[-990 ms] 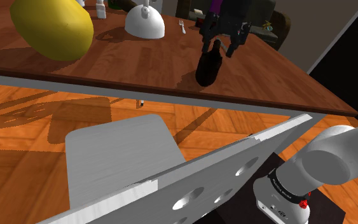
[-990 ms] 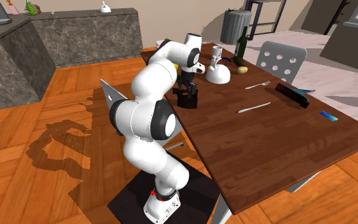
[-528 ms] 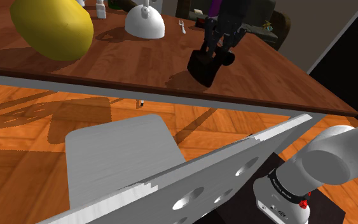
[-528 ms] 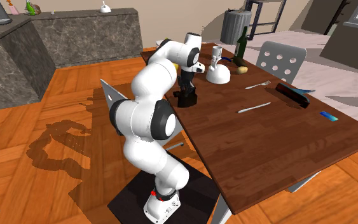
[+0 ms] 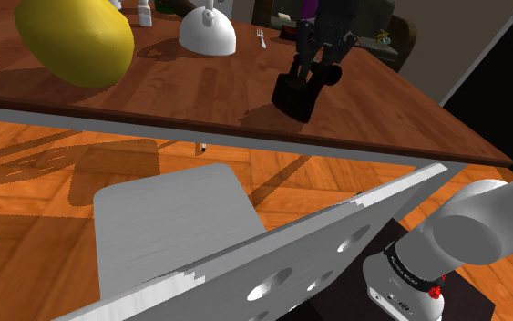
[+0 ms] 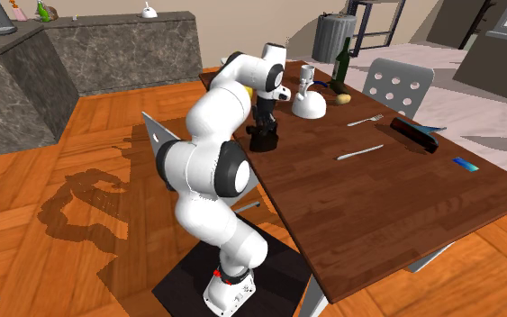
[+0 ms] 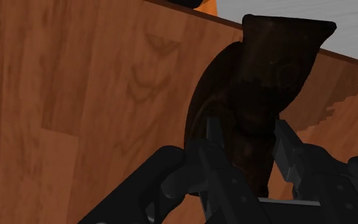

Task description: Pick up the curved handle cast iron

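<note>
Because the hold is on the handle alone, the main risk lies in how the load hangs. The wooden table (image 5: 400,119) runs across the far half of the shoulder view. The white arm (image 6: 215,117) reaches over its near edge to a spot toward the right, well apart from the big yellow fruit (image 5: 76,36) on the left. There the dark cast iron piece (image 5: 294,97) hangs tilted, its body swung toward the shoulder view's left. It looks just clear of the wood, with its shadow lying beside it. The gripper (image 5: 316,66) is closed on the curved handle, and in the wrist view both fingers (image 7: 210,137) press against the handle's sides, with the heavy body hanging beyond them.

Since the weight sits off to one side of the pinch, I judge that it could pivot further between the pads. On a quick rise it could slip out altogether and drop onto the table or over the near edge. A corner that is still low might also drag on the wood.

A second ago the piece stood upright on the table with the fingers spread around its top. Half a second ago it was already tipped, and since then it has barely shifted.
</note>
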You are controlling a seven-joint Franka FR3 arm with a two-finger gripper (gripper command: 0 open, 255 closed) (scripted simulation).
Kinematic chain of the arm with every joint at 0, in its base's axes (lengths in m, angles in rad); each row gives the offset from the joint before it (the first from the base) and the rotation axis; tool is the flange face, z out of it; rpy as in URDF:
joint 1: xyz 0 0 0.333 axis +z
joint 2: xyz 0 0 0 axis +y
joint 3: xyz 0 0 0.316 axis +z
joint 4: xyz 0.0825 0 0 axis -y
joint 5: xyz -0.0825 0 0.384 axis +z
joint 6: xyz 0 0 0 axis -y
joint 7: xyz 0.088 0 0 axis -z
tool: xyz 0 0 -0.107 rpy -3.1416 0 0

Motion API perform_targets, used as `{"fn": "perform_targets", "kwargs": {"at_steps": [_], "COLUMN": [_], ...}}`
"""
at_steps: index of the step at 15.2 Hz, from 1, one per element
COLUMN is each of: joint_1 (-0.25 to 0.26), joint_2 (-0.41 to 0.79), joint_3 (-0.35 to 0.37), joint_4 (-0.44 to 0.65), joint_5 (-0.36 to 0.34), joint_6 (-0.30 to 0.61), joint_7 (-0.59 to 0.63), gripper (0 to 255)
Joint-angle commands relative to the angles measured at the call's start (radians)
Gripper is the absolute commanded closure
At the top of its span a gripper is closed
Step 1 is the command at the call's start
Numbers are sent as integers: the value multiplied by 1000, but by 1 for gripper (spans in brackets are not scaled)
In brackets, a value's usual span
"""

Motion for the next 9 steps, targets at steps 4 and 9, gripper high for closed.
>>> {"fn": "perform_targets", "kwargs": {"at_steps": [4, 9], "joint_1": [-3, -5], "joint_2": [18, 43], "joint_3": [-3, -5], "joint_4": [83, 175], "joint_5": [-5, -11], "joint_6": [-65, -131], "joint_7": [10, 22], "gripper": [255, 255]}}
